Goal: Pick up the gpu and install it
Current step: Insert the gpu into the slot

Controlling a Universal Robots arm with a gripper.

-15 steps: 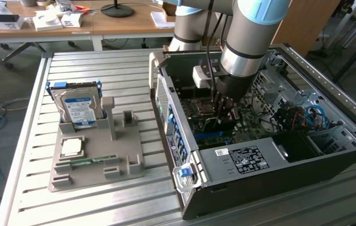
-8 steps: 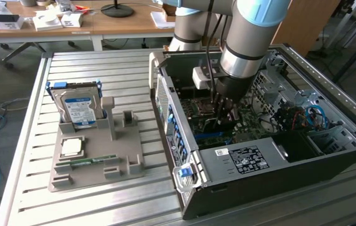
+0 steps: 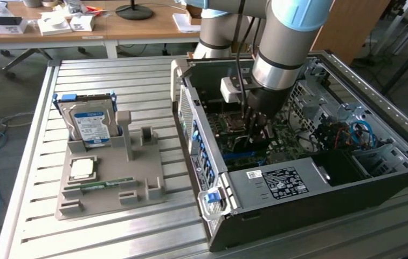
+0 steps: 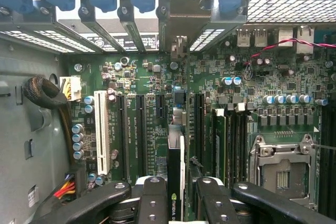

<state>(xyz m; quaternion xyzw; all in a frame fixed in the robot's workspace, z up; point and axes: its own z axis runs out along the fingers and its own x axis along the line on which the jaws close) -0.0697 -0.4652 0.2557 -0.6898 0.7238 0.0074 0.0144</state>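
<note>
The gripper point(image 4: 181, 195) is seen clamped on the gpu point(image 4: 174, 171), which is held edge-on just above the motherboard point(image 4: 252, 77) inside the open computer case point(image 3: 276, 186). Installation is judged to be in hand. The card's edge must be aligned with a black slot point(image 4: 199, 129) and pressed straight in.

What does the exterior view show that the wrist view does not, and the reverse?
Exterior view: the slatted table, and on it a grey parts holder with a blue-labelled hard drive, a processor chip and a memory stick. Wrist view: the gripper clamped on the gpu, edge-on above the black slots, and a white expansion slot. Both: the motherboard inside the open computer case.
</note>
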